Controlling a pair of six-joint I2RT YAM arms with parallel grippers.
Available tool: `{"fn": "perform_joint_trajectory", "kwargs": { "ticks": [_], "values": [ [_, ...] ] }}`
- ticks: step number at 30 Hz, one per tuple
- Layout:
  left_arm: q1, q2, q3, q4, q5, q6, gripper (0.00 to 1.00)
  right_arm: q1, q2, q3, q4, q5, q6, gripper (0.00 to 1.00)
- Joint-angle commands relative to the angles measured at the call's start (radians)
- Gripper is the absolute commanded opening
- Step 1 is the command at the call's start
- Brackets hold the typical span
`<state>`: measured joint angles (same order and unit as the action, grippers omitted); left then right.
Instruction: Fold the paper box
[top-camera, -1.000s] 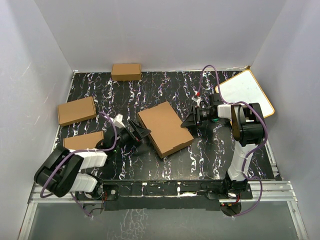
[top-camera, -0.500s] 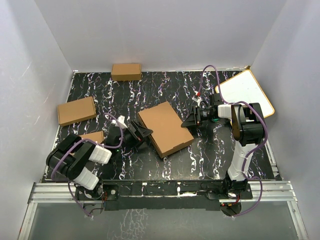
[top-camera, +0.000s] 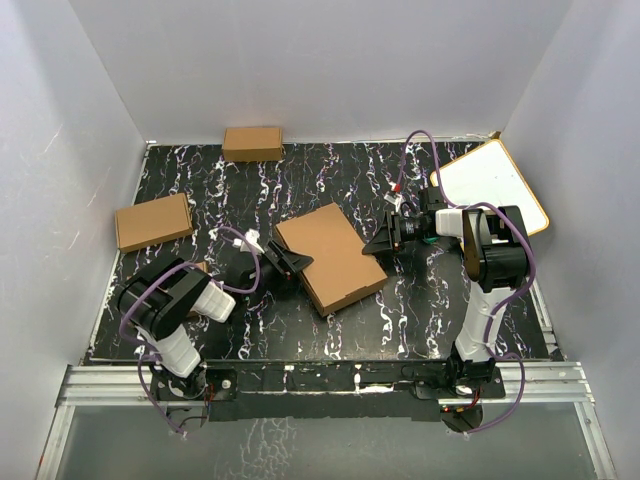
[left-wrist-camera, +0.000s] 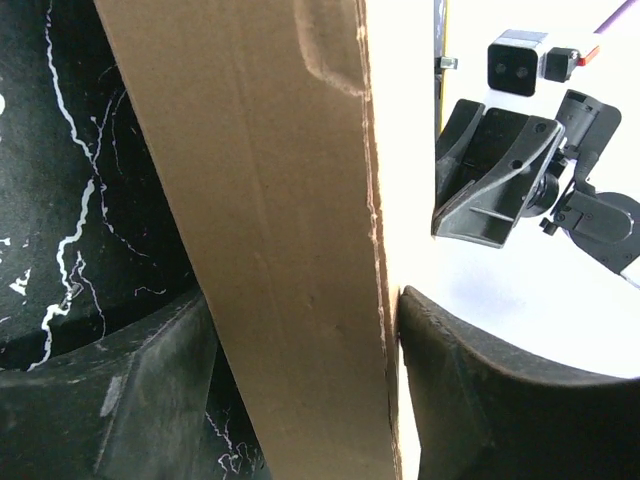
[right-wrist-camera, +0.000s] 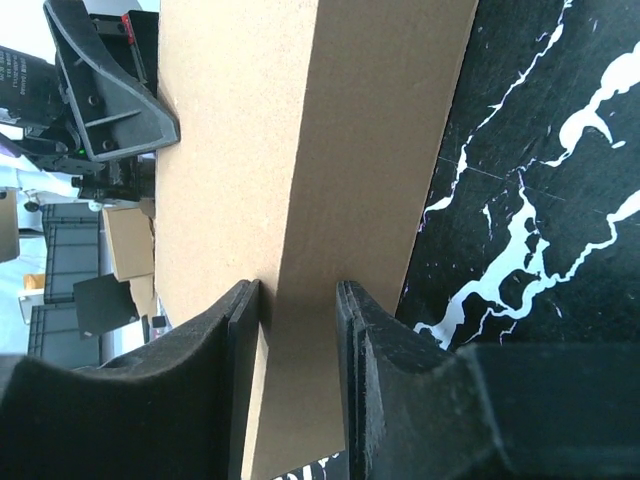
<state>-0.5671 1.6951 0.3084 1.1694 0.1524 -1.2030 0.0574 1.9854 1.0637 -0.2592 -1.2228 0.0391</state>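
Lying folded and askew at the middle of the table (top-camera: 400, 320), the paper box (top-camera: 330, 255) is gripped from both sides. Its left edge is clamped between the fairly wide-set jaws of the left gripper (top-camera: 296, 262), and its right wall is pinched narrowly by the right gripper (top-camera: 376, 243).

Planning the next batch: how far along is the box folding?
Done: the box already looks like a closed, shallow box lying flat. In hand: the right hand pinches one edge; the left hand straddles the opposite edge. Left: probably only final pressing and release.
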Motion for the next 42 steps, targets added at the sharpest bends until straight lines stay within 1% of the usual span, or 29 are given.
{"fn": "perform_joint_trajectory", "kwargs": {
  "ticks": [1, 2, 3, 4, 6, 7, 10, 14, 18, 22, 25, 28, 30, 33, 37, 42],
  "values": [
    [-0.005, -0.012, 0.013, 0.029, -0.034, -0.005, 0.54, -0.006, 0.016, -0.003, -0.01, 0.077, -0.064, 0.37],
    [-0.006, -0.02, 0.011, 0.03, -0.033, -0.001, 0.49, -0.006, 0.006, 0.007, -0.029, 0.069, -0.083, 0.4],
    [-0.007, -0.037, 0.007, 0.029, -0.03, 0.006, 0.44, -0.007, -0.007, 0.022, -0.059, 0.063, -0.113, 0.46],
    [-0.005, -0.059, 0.005, 0.016, -0.028, 0.017, 0.41, -0.01, -0.023, 0.044, -0.103, 0.063, -0.148, 0.55],
    [-0.003, -0.13, 0.009, -0.068, -0.031, 0.047, 0.38, -0.029, -0.064, 0.082, -0.174, 0.068, -0.222, 0.63],
    [0.001, -0.176, 0.014, -0.133, -0.028, 0.068, 0.37, -0.048, -0.094, 0.092, -0.19, 0.061, -0.235, 0.66],
    [0.027, -0.337, 0.036, -0.344, -0.029, 0.132, 0.36, -0.139, -0.209, 0.064, -0.177, 0.052, -0.24, 0.7],
    [0.08, -0.555, 0.102, -0.632, -0.043, 0.223, 0.36, -0.202, -0.379, -0.028, -0.098, 0.035, -0.222, 0.71],
    [0.169, -0.63, 0.258, -0.958, -0.019, 0.337, 0.35, -0.206, -0.492, -0.103, -0.026, 0.015, -0.21, 0.71],
    [0.291, -0.599, 0.46, -1.229, 0.047, 0.476, 0.33, -0.207, -0.58, -0.184, 0.024, 0.01, -0.204, 0.71],
    [0.367, -0.521, 0.621, -1.409, 0.086, 0.608, 0.32, -0.206, -0.614, -0.211, 0.034, 0.012, -0.203, 0.7],
    [0.416, -0.425, 0.788, -1.571, 0.083, 0.729, 0.31, -0.206, -0.615, -0.209, 0.03, 0.02, -0.203, 0.7],
    [0.437, -0.365, 0.885, -1.679, 0.035, 0.808, 0.3, -0.206, -0.609, -0.207, 0.025, 0.022, -0.206, 0.69],
    [0.451, -0.281, 1.004, -1.771, -0.076, 0.897, 0.29, -0.206, -0.606, -0.208, 0.024, 0.021, -0.206, 0.69],
    [0.453, -0.179, 1.131, -1.834, -0.211, 0.976, 0.28, -0.206, -0.603, -0.209, 0.025, 0.026, -0.206, 0.69],
    [0.461, -0.071, 1.253, -1.866, -0.357, 1.058, 0.27, -0.206, -0.602, -0.211, 0.024, 0.03, -0.207, 0.69]
  ]
}}
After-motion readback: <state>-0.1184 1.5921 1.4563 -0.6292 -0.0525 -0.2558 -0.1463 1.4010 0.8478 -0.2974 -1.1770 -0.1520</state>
